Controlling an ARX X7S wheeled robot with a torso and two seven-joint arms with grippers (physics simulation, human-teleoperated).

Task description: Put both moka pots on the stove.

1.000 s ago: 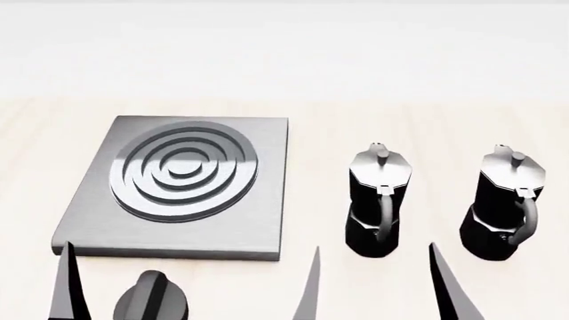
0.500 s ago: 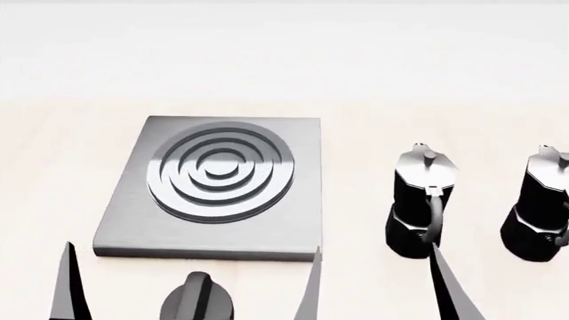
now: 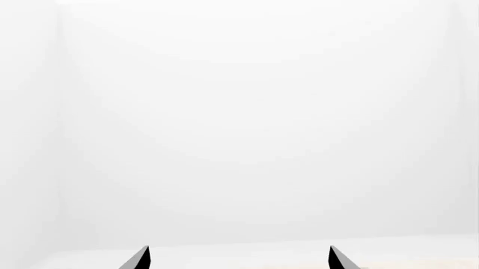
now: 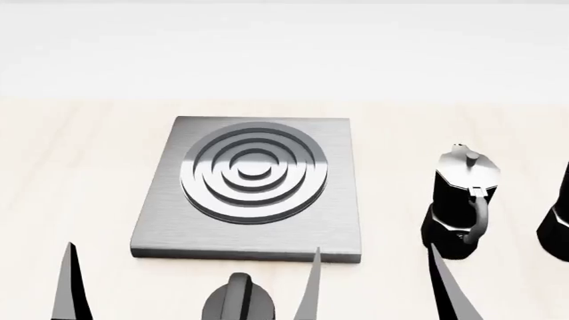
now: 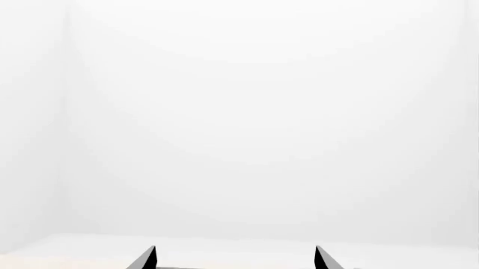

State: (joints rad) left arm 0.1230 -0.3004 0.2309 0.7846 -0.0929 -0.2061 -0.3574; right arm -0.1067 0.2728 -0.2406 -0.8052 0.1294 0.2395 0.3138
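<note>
On the pale wooden table (image 4: 71, 173), seen from the head camera, the stove (image 4: 160, 230) lies flat near the middle, a brushed-grey square slab with its silver-grey ring burner (image 4: 254, 175) raised at the centre and nothing standing on it. To its right, well apart from the slab, one moka pot (image 4: 459, 203) stands upright on the table, silvery lid up and curved handle turned toward the camera. The second moka pot (image 4: 556, 230) stands farther right, cut off by the picture's edge so only a dark sliver shows. Just in front of the stove's near edge sits a short black round knob (image 4: 238, 303) with a ridge across it. The left gripper (image 3: 238, 258) shows two dark fingertips spread wide apart with nothing between them, pointing at a plain white wall (image 3: 239, 112). The right gripper (image 5: 235, 258) looks the same, its fingers parted and empty. Neither gripper touches a pot.
</note>
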